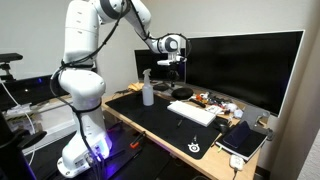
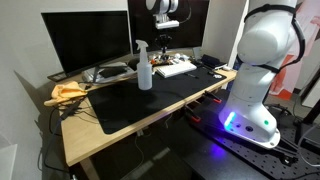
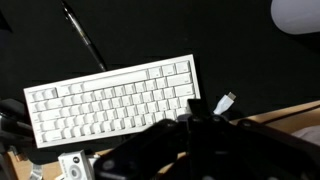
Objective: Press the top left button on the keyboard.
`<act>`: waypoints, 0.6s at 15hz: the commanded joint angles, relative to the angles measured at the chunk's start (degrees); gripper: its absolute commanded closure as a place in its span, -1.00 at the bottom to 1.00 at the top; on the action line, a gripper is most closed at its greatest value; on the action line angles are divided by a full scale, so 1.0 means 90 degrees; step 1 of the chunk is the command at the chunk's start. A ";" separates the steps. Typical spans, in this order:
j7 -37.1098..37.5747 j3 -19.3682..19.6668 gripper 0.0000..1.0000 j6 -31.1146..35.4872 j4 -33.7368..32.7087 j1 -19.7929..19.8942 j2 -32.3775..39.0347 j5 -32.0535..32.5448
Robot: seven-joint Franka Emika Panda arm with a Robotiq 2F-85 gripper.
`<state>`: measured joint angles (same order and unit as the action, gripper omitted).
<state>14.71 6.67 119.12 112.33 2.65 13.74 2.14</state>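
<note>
The white compact keyboard lies on the black desk mat in front of the big monitor; it also shows in the other exterior view. In the wrist view the keyboard lies slightly tilted, most keys visible, its right end beside my fingers. My gripper hangs in the air well above the keyboard's far end, touching nothing, as the other exterior view also shows. In the wrist view the gripper is a dark blurred mass with its fingers together and nothing between them.
A white spray bottle stands on the mat near the keyboard, also in the other exterior view. A large black monitor stands behind. A dark notebook-like slab lies at one mat end. A white cable plug lies by the keyboard. A yellow cloth sits on the desk.
</note>
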 commanded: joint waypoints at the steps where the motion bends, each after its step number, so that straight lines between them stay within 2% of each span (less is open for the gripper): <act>1: -0.0099 -0.0001 1.00 0.0223 0.0891 0.0045 -0.0987 0.0155; 5: -0.0130 -0.0032 1.00 0.0212 0.1316 0.0098 -0.1560 0.0232; 6: -0.0121 -0.0040 0.48 0.0161 0.1374 0.0111 -0.1650 0.0223; 7: -0.0148 -0.0045 0.46 0.0172 0.1455 0.0127 -0.1748 0.0218; 9: -0.0196 -0.0051 0.19 0.0139 0.1579 0.0150 -0.1905 0.0197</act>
<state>14.60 6.67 119.36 122.75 3.21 0.54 3.43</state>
